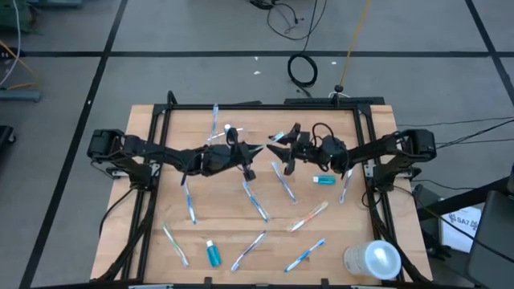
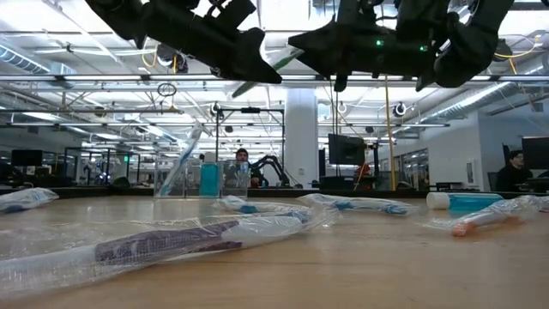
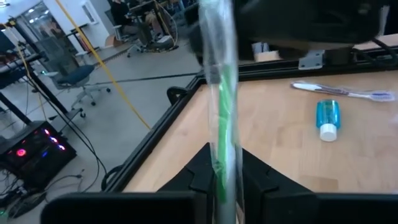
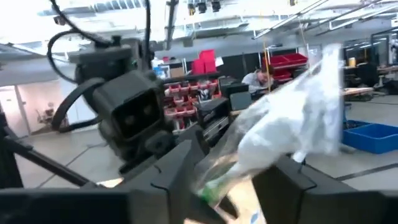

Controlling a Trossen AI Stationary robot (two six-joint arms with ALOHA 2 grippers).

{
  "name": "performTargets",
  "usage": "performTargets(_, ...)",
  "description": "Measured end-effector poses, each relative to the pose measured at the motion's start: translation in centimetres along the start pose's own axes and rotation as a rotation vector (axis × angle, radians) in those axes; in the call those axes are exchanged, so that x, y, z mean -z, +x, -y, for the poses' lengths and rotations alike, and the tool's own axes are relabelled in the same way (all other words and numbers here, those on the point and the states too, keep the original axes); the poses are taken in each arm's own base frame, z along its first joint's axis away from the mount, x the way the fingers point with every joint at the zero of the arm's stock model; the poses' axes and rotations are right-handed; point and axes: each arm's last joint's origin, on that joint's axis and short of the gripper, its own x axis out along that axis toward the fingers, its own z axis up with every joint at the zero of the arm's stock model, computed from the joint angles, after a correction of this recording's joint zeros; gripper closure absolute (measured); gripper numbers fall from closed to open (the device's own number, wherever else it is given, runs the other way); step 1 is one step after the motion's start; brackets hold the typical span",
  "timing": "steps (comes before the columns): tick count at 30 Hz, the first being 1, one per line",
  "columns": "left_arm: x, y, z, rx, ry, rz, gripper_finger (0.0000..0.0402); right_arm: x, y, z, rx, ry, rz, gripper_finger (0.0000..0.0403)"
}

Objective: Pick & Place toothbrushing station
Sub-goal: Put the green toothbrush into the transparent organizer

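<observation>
Both arms meet mid-air over the table's middle, so the handoff spot is hard to read from above. The left gripper (image 3: 225,186) is pinched on a wrapped green toothbrush (image 3: 222,93); its tip reaches into the right gripper (image 4: 214,183), whose fingers sit either side of the crinkly wrapper, though I can't tell if they're squeezing. The cup (image 2: 196,176) stands around 11 o'clock with a tube inside. Loose toothbrushes (image 1: 255,201) and a toothpaste tube (image 1: 213,254) clutter 5 to 8 o'clock; a whitish cylinder (image 1: 373,260) hugs the 5 o'clock corner.
</observation>
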Motion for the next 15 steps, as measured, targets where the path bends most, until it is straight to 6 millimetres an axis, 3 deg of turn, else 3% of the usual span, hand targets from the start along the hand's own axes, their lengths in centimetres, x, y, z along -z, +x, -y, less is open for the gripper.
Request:
performTargets(9, 0.40, 0.04, 0.00, 0.010, 0.010, -0.036, 0.0382, -0.07, -0.01, -0.03, -0.001, -0.042, 0.006, 0.0379)
performTargets(15, 0.49, -0.03, 0.17, 0.016, -0.014, -0.045, 0.0322, 0.30, -0.02, 0.06, 0.006, -0.049, -0.033, 0.0387)
